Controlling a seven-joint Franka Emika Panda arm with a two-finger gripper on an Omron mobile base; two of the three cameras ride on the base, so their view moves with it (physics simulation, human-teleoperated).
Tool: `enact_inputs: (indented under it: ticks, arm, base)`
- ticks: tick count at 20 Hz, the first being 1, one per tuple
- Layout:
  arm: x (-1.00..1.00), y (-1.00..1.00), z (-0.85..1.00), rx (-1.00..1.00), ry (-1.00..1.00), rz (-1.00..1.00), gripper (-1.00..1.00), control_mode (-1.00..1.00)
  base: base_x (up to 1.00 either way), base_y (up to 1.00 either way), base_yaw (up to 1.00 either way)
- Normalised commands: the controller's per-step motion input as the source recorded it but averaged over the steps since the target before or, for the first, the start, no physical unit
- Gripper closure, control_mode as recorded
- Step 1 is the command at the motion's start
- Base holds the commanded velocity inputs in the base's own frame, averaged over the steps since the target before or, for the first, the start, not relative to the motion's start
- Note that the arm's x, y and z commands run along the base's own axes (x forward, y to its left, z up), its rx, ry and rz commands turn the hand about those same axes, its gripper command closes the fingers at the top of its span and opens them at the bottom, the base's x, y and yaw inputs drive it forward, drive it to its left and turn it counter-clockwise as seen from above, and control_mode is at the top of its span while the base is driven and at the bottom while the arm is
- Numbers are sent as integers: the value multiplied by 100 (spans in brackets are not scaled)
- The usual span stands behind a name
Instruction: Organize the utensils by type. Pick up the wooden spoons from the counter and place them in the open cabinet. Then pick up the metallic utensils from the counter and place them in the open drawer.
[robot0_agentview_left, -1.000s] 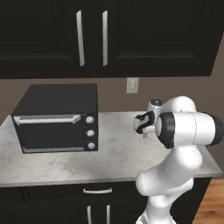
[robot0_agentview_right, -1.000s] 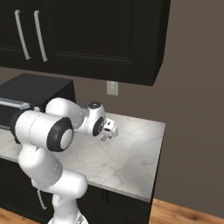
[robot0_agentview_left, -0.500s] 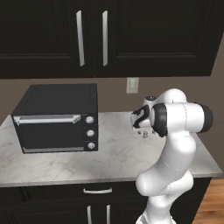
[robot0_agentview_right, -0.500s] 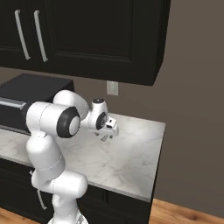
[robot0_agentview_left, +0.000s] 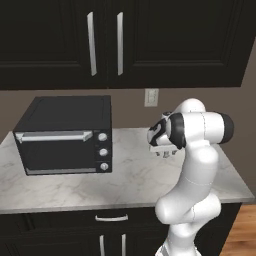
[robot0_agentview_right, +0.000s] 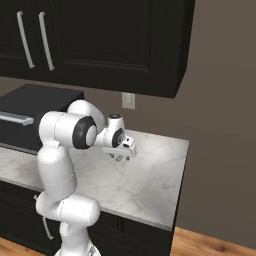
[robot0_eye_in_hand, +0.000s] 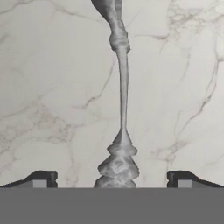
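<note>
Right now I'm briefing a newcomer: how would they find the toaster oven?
Start at the marble counter under the black wall cabinets. The toaster oven sits at its left end, against the wall, left of the arm. It is a black box with a silver bar handle and three round knobs down its right side.

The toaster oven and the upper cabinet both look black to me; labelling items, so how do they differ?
The toaster oven stands on the counter; the upper cabinet hangs on the wall above. The oven has one horizontal silver handle and three knobs; the cabinet has two vertical bar handles and panelled doors. Both are black and closed.
</note>
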Motion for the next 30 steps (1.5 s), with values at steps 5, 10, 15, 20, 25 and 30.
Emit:
enact_inputs:
  ticks: [5,10,15,20,25,30]
  arm:
    - [2,0,-21,0,0,0,-100,-100]
    - [0,0,-21,0,0,0,-100,-100]
    - [0,0,-25,1,0,0,100,-100]
    - [-10,0,-32,2,0,0,100,-100]
    - [-24,0,-37,3,0,0,100,-100]
    - [-30,0,-32,4,0,0,100,-100]
  base:
    - [0,0,0]
    - [0,0,0]
    - [0,0,0]
    - [0,0,0]
    - [0,0,0]
    - [0,0,0]
